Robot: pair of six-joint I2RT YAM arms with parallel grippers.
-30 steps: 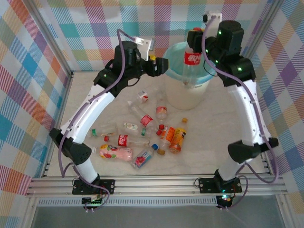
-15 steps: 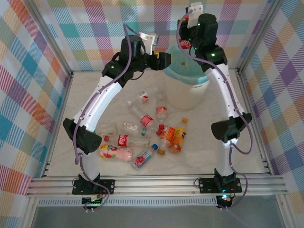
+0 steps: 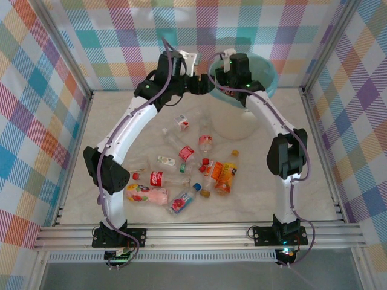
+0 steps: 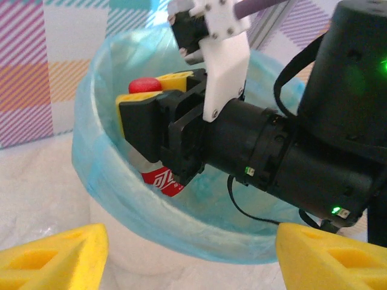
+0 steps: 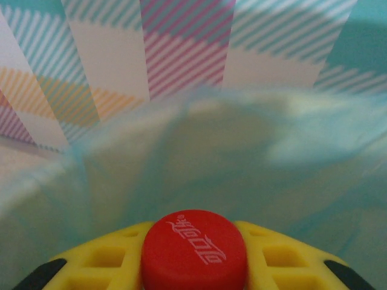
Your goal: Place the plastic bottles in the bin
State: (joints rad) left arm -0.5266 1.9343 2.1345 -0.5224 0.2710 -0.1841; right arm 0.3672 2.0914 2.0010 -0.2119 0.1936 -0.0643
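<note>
The drop step seems in hand: at the top view's upper middle the right gripper (image 4: 154,115) grasps a red-capped bottle (image 4: 161,180) over the bin (image 3: 266,71), the left gripper (image 4: 192,254) released, so next it should let go.

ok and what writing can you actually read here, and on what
red cap of the bottle in the right hand: white script logo, Coca-Cola style, reads 可口可乐
its red label: white script, mostly hidden, unreadable
loose bottles: labels too small to read
</note>
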